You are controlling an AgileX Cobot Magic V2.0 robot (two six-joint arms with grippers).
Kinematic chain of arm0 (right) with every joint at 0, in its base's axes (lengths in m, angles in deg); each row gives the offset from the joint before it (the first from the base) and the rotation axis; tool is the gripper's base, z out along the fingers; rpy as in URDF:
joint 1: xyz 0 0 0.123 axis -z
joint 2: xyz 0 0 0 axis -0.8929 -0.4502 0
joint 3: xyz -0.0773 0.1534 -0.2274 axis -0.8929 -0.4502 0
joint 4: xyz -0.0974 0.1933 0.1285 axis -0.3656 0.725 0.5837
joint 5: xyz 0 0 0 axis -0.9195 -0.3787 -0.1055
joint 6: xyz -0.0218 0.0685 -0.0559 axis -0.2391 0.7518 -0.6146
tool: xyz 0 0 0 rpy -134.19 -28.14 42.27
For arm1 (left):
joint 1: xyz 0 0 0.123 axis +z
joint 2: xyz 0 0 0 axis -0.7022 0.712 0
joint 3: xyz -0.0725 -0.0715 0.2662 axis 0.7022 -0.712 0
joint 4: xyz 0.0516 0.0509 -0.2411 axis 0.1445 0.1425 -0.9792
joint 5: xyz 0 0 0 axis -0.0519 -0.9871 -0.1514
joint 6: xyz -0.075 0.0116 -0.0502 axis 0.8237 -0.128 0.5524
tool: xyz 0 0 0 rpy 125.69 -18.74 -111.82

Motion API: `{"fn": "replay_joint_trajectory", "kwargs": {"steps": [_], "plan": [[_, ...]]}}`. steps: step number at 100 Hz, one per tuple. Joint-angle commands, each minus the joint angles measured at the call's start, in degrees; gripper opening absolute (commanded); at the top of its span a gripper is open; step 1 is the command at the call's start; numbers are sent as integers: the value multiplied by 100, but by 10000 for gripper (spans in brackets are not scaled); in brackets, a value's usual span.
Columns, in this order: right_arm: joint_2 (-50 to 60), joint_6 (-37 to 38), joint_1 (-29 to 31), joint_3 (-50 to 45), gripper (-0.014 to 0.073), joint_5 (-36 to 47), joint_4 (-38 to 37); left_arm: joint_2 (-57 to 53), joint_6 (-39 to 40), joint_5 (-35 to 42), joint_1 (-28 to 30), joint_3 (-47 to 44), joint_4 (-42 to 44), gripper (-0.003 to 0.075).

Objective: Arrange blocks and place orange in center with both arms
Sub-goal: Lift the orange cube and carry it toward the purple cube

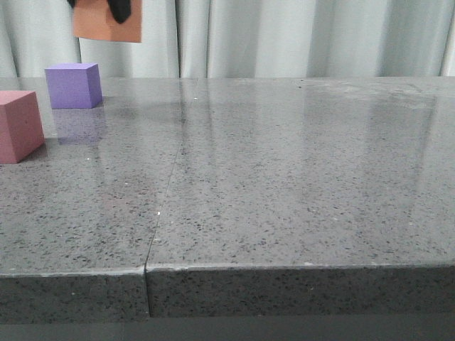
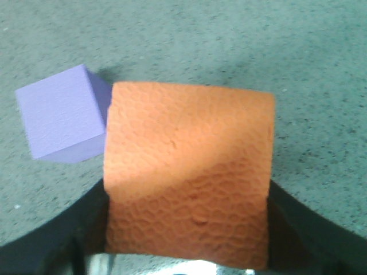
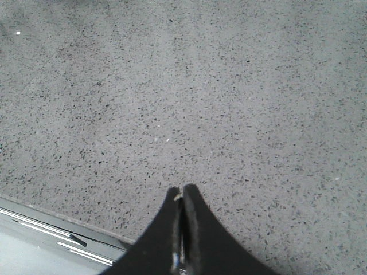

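Left hand (image 2: 186, 252) pinches orange cube (image 1: 106, 21), lifted high above bench (image 1: 284, 185), over purple cube (image 1: 73, 85). Pink cube (image 1: 18, 126) just nearer camera. Slot for orange looks tight. Right hand (image 3: 182, 197) pressed together, empty, not visible in front view.

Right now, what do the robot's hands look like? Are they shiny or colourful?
Not colourful. The left gripper is plain black, with curved, dark fingers. The right gripper is black too, two thin matte fingers tapering to rounded tips. No cables, stickers or markings show.
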Motion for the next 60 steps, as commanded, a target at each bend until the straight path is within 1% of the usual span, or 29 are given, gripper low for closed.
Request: {"fn": "replay_joint_trajectory", "kwargs": {"steps": [1,17,28,60], "plan": [[-3,-73,8,156,-68,376,-79,-445,120,179,136,87,74,189],[-3,-73,8,156,-68,376,-79,-701,120,308,351,-393,86,189],[-3,-73,8,156,-68,376,-79,-963,152,617,481,-893,60,189],[-3,-73,8,156,-68,376,-79,-1328,1029,1571,889,-2299,60,189]]}}
